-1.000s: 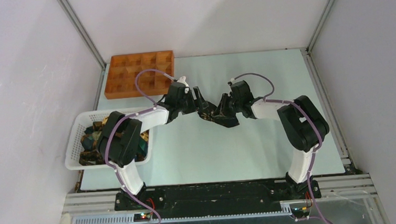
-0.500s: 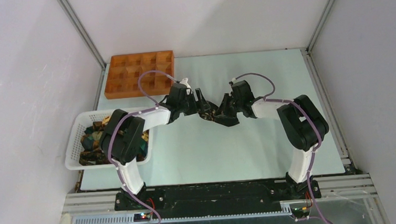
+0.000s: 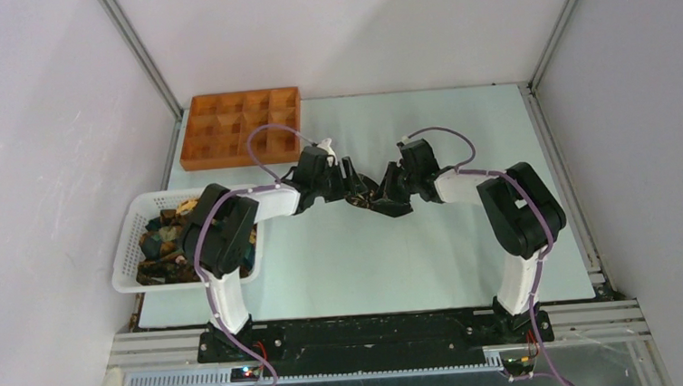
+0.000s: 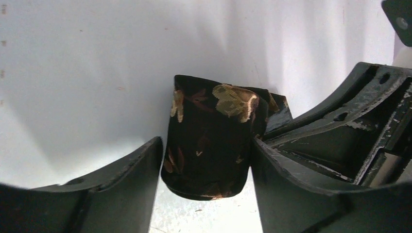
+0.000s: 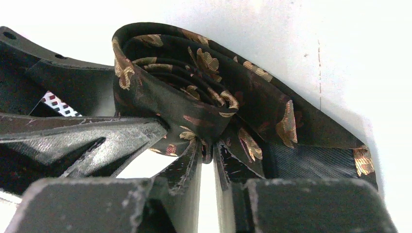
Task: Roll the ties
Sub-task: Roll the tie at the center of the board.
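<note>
A dark tie with gold and brown leaf print lies rolled at the table's middle, between both grippers. In the left wrist view the roll stands between my left gripper's two fingers, which touch its sides. In the right wrist view the coil faces the camera, with a loose tail running off to the right. My right gripper is shut, pinching a fold at the coil's lower edge. From above, the left gripper and the right gripper meet tip to tip.
A white mesh basket with several more ties stands at the left, beside the left arm. An orange compartment tray sits at the back left. The left gripper's finger shows at the left of the right wrist view.
The left arm has moved a little right and down, closer on the roll. The right gripper has stayed almost in place, still holding the tie.
</note>
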Robot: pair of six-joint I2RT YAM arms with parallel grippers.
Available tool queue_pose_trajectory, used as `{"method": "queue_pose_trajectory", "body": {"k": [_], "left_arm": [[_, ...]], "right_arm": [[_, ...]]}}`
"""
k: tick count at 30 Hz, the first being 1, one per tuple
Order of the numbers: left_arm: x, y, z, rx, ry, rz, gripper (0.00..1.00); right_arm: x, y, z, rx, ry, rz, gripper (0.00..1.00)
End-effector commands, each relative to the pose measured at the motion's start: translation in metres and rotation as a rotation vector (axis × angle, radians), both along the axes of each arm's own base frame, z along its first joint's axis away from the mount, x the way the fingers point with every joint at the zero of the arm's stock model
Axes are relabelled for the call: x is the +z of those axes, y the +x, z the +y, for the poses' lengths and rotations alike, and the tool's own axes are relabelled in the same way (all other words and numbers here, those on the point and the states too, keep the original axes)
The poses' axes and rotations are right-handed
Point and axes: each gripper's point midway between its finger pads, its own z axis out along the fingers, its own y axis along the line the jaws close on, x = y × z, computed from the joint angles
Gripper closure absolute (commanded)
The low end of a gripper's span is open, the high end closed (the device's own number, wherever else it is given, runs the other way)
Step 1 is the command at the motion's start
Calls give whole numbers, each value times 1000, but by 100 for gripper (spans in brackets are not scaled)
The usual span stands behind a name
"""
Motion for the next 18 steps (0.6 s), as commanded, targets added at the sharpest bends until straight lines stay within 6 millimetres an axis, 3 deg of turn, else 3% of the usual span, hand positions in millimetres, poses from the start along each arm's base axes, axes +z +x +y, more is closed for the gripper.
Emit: {"method": "queue_pose_trajectory", "body": {"k": [1,4,7,13,18], "left_arm": [[15,2,-23,-53,-38,-46,33],[13,0,-25,-58,-34,-45,46],[13,-2,-27,-66,-33,-45,52],[20,-2,-27,-72,17,-68,54],[30,-6,-27,-77,149,-101,55]], "right_arm": [[0,10,-2,-17,-18,-15,80],[10,10,-5,-13,-19,-35,74],[25,13,-11,-14,-27,-71,66],[46,10,-35,-39,-57,-108,59],[44,5,-66,-101,-111,-106,59]]}}
